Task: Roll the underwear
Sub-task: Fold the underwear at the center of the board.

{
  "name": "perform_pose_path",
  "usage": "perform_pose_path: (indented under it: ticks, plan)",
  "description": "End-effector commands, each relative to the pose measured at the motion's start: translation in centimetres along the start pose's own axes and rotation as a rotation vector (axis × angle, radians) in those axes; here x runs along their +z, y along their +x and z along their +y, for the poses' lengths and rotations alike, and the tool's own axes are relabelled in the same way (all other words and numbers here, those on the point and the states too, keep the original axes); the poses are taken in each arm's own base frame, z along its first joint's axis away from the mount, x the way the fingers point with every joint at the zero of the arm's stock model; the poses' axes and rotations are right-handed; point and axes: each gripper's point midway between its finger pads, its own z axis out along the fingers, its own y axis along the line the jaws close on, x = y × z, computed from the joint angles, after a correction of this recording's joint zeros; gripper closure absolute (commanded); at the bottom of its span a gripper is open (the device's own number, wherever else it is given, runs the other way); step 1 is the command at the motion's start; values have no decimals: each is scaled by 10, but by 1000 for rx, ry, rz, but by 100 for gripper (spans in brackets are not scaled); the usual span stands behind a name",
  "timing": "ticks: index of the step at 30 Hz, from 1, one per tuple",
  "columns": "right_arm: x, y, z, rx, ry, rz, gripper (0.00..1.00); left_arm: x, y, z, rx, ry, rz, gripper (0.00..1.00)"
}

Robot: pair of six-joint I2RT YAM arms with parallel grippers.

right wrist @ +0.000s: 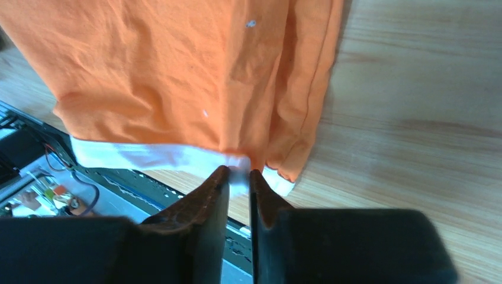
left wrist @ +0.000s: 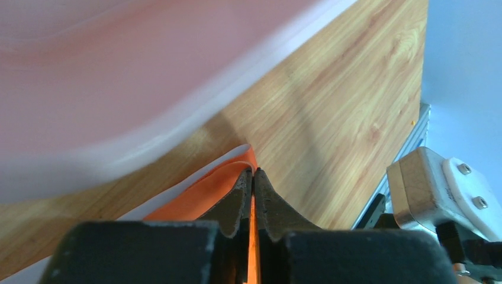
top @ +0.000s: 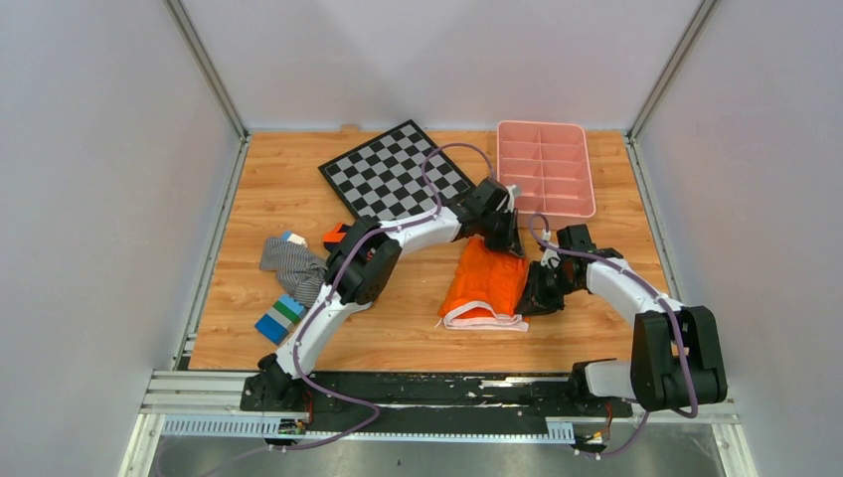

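Right, the underwear (top: 487, 278) lies on the wooden table (top: 418, 333), centre-right, between the two arms. Its white trim band (top: 485, 319) faces the near edge and its far end sits just short of the pink tray (top: 547, 211). The left gripper (top: 502, 237) is down at that far end. From the left wrist its fingers (left wrist: 237, 201) are clamped together, with a thin line of orange cloth pinched between them and more orange fabric (left wrist: 201, 195) spilling out to the left of the tips. The tray (left wrist: 118, 71) looms blurred and close above. Over on the right edge of the garment sits the right gripper (top: 542, 290). From the right wrist its fingers (right wrist: 204, 198) stand a sliver apart, with the white trim (right wrist: 148, 155) lying right in the gap at the tips. Whether they actually pinch it I cannot tell. Away to the left, well apart from all this, are a checkerboard (top: 398, 171) and a striped garment (top: 295, 263).
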Motion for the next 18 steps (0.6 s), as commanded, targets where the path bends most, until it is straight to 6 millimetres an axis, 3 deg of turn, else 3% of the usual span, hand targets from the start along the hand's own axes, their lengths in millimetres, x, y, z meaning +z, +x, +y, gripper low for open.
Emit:
perform_pose_path:
  ticks: [1,3,7,9,13,15,18]
  plan:
    - [-11,-12,2,-3,20,-36,72,-5,-3,-30,14,74,-14,84]
    - [-22,-23,2,11,24,-47,52,-8,-5,-34,22,81,-21,74]
    - [-53,-47,-5,52,-8,-103,48,-22,-17,-51,67,105,-52,63]
    - [-64,-60,-7,31,-46,-147,48,-32,-24,-58,86,110,-70,58]
    - [-73,-97,-1,-83,-126,-231,52,-63,-42,-48,110,68,-130,55]
    - [-69,-114,11,-201,-220,-221,66,-82,-47,-39,148,39,-149,55]
    - [-57,-136,14,-172,-267,-191,73,-103,-36,-23,201,-4,-124,55]
